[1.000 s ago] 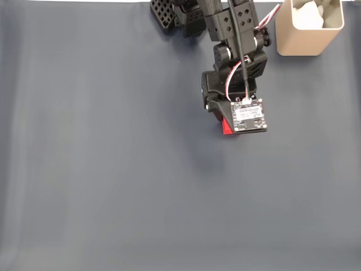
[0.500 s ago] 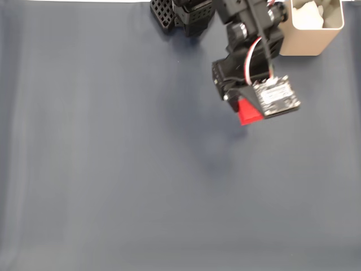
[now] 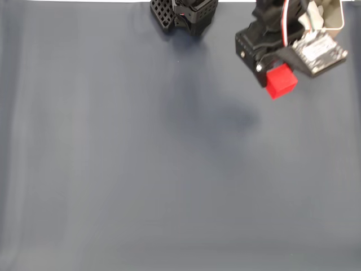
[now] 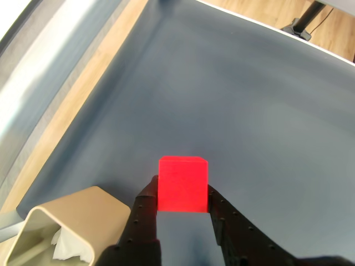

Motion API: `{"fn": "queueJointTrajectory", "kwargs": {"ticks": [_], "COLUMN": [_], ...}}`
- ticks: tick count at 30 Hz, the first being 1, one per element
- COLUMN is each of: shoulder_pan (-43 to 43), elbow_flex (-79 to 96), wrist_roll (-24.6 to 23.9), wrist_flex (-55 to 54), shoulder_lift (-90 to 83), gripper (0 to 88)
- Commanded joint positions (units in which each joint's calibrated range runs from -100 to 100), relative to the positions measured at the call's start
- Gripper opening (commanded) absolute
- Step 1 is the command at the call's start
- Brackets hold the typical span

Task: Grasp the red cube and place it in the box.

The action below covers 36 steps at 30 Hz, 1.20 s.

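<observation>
So my hand (image 4: 182, 200) is clamped on the red cube (image 4: 183, 184), one finger (image 4: 145, 208) pressed on each side of it, and it's up off the dark grey counter (image 3: 141, 169). In the fixed view the red cube sits up around 1 o'clock, with the box (image 3: 333, 20) just beyond it toward 2 o'clock. From the wrist view the box is at about 8 o'clock from the cube, some white stuff (image 4: 69, 244) inside it.
</observation>
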Motion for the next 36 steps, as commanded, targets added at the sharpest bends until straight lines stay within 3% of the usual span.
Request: {"fn": "queueJointTrajectory", "kwargs": {"ticks": [1, 36], "shoulder_pan": [-2.4, -21.3], "elbow_flex": [-6.3, -11.0], "wrist_roll": [1.1, 7.1], "wrist_flex": [4.1, 6.7], "shoulder_lift": [-2.3, -5.4], "gripper": [0.2, 0.2]}}
